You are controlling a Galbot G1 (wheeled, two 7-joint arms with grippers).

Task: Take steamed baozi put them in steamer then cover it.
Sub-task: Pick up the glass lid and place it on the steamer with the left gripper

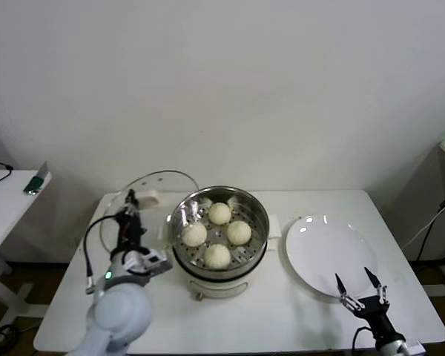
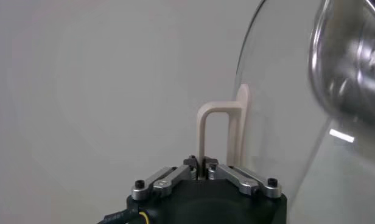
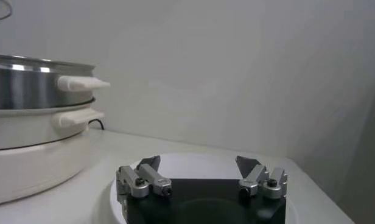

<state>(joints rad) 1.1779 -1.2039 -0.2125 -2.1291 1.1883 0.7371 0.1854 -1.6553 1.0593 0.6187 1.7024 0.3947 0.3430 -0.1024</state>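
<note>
**Glass lid in hand, buns waiting in the pot**

The left gripper (image 2: 201, 163) pinches shut on the cream rectangular handle (image 2: 221, 131) of the round clear glass cover (image 1: 144, 194), tilted just beside the shiny stainless-steel steamer (image 1: 219, 222). Rigid, weighty, breakable glass likely demands that handle hold. Beyond the fingertips, four off-white steamed baozi (image 1: 217, 255) sit inside. The right gripper (image 1: 360, 293) rests spread wide, empty, over the flat white plate (image 1: 322, 252).

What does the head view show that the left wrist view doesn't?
Only the head view shows the four buns sitting in the steamer, the empty white plate, and the right pincer open at the plate's near edge. The left wrist view shows the left pincer shut on the lid's cream handle. Both show the glass lid, tilted up on edge beside the steel steamer.
</note>
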